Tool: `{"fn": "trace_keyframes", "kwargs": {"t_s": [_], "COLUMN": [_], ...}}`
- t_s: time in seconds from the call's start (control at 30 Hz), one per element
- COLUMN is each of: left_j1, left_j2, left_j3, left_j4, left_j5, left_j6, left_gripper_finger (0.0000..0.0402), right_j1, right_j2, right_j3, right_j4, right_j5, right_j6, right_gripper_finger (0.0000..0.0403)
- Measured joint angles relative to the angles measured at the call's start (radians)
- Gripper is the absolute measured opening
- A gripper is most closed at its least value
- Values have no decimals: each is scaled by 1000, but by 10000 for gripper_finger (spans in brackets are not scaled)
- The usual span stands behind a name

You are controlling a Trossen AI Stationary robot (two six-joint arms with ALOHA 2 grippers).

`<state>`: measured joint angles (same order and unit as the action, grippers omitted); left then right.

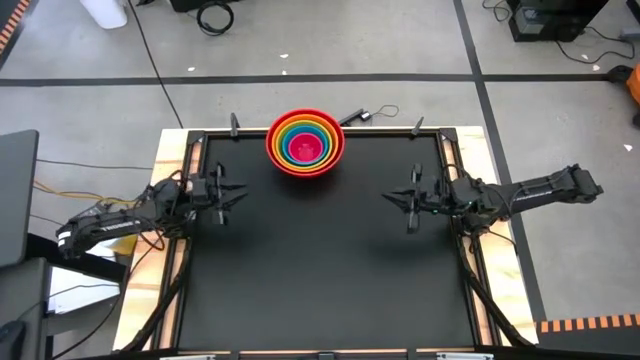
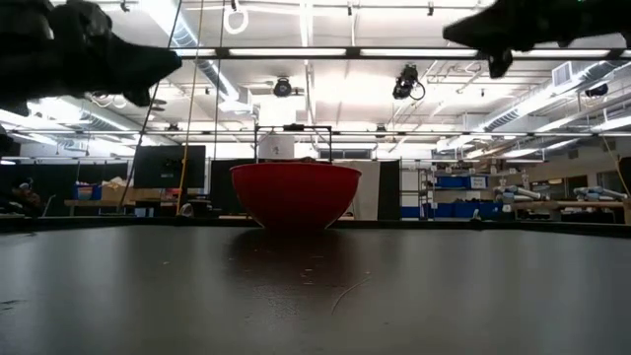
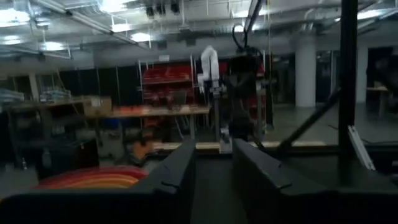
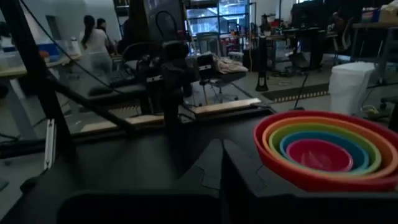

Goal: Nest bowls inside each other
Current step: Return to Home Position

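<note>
The bowls [image 1: 305, 143] stand nested in one stack on the black table near the middle of its far edge: pink innermost, then blue, yellow-green and orange, with red outermost. The red bowl's base [image 2: 295, 225] rests on the table. The right wrist view shows the stack [image 4: 326, 152] from above its rim, and the left wrist view shows only its edge [image 3: 93, 177]. My left gripper [image 1: 238, 192] hovers open over the table's left side, pointing toward the right. My right gripper [image 1: 392, 198] hovers shut over the right side, pointing left. Both are clear of the bowls.
Clamps [image 1: 235, 124] and a cable [image 1: 365, 114] sit on the far edge of the wooden table frame [image 1: 175, 150]. The black mat [image 1: 320, 270] spreads between and in front of the arms. A person [image 4: 93, 43] stands in the room beyond the table.
</note>
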<state>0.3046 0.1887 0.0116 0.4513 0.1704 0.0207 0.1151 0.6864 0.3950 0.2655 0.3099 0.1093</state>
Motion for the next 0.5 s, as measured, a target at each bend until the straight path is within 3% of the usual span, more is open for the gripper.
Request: {"fn": "trace_keyframes", "kwargs": {"t_s": [0.1,0.37,0.5], "left_j1": [0,-1,-1], "left_j2": [-10,-16,-15], "left_j3": [3,9,8], "left_j4": [-95,-156,-204], "left_j5": [-11,-19,-20], "left_j6": [-21,-43,-58], "left_gripper_finger": [91,12,6], "right_j1": [-1,-13,-26], "right_j2": [-53,-197,-268], "right_j3": [-56,-174,-239], "right_j4": [1,2,3], "right_j5": [2,9,10], "right_j6": [6,3,19], "right_gripper_finger": [7,4,4]}}
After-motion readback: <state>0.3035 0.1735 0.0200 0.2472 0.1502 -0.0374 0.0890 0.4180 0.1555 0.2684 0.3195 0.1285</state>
